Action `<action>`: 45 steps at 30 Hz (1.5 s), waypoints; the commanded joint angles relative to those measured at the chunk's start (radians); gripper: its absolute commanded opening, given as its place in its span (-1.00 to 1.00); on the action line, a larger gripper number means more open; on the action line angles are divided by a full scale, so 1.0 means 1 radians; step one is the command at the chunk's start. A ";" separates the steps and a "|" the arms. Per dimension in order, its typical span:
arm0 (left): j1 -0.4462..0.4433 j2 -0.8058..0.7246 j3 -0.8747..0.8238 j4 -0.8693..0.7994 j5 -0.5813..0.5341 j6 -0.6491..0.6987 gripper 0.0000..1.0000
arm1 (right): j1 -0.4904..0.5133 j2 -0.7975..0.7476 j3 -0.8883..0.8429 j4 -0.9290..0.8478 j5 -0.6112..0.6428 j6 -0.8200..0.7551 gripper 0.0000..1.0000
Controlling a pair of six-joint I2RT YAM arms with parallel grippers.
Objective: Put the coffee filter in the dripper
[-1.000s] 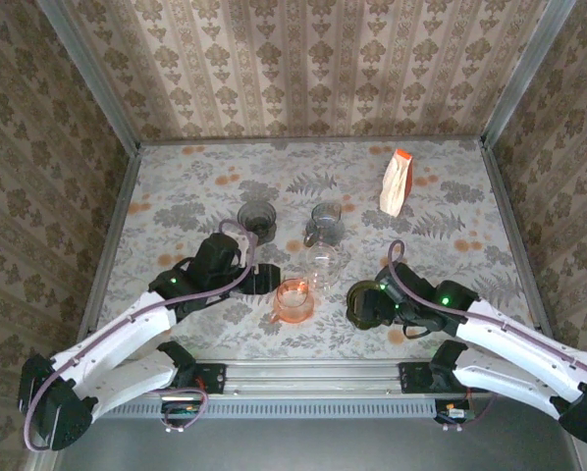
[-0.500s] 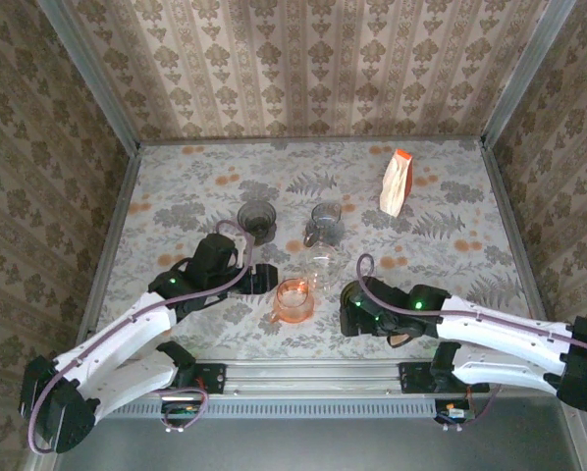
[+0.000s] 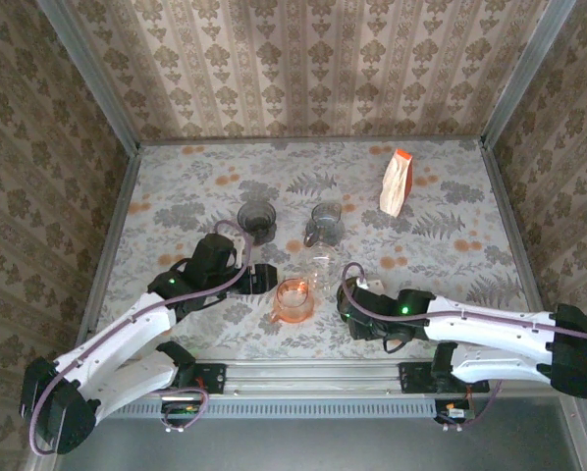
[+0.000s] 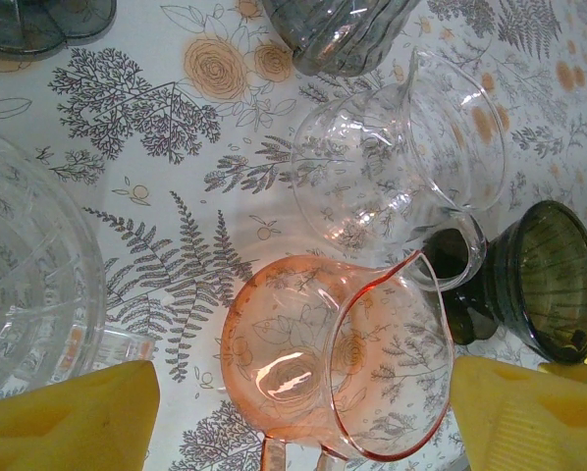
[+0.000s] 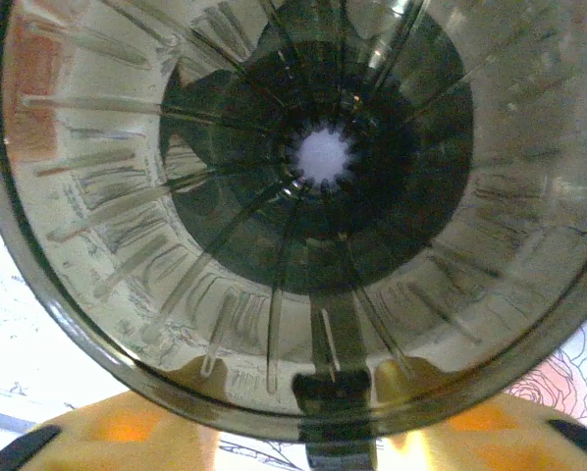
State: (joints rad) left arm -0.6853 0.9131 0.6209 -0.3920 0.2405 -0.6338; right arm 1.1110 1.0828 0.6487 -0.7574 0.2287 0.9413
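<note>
Floral tabletop (image 3: pixel 176 186), papered walls around. Left gripper (image 3: pixel 266 279) sits just left of orange pitcher (image 3: pixel 293 300), jaws wide apart, nothing gripped. Dark dripper (image 5: pixel 323 196) just right of pitcher, at right gripper (image 3: pixel 348 310); whether its jaws clamp the dripper, cannot tell. White-and-orange filter pack (image 3: pixel 396 183) stands well behind-right of pitcher.

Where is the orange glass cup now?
In the top view, the orange glass cup stands at the near middle of the table, just in front of the clear glass jug and left of the dark dripper.
</note>
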 commanded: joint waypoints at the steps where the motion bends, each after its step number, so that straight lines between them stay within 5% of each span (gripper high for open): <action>1: 0.006 -0.012 -0.007 0.015 0.016 -0.015 0.59 | 0.012 0.005 0.035 -0.045 0.060 -0.004 -0.24; 11: 0.010 -0.023 0.027 -0.020 -0.007 -0.010 0.59 | 0.037 -0.036 0.130 -0.198 0.142 0.011 -0.75; 21: 0.029 -0.080 0.064 -0.094 -0.062 0.026 0.61 | 0.100 -0.125 0.348 -0.340 0.245 -0.061 -0.86; 35: 0.140 -0.255 0.072 -0.241 -0.065 0.045 0.62 | 0.124 0.269 0.637 -0.117 -0.032 -0.401 -0.98; 45: 0.176 -0.293 0.069 -0.269 -0.047 0.049 0.64 | 0.110 0.392 0.681 -0.160 -0.055 -0.419 -1.00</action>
State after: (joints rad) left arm -0.5186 0.6304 0.6636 -0.6399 0.1867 -0.6056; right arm 1.2278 1.4651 1.3010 -0.9005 0.1738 0.5426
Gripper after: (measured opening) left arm 0.818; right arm 0.128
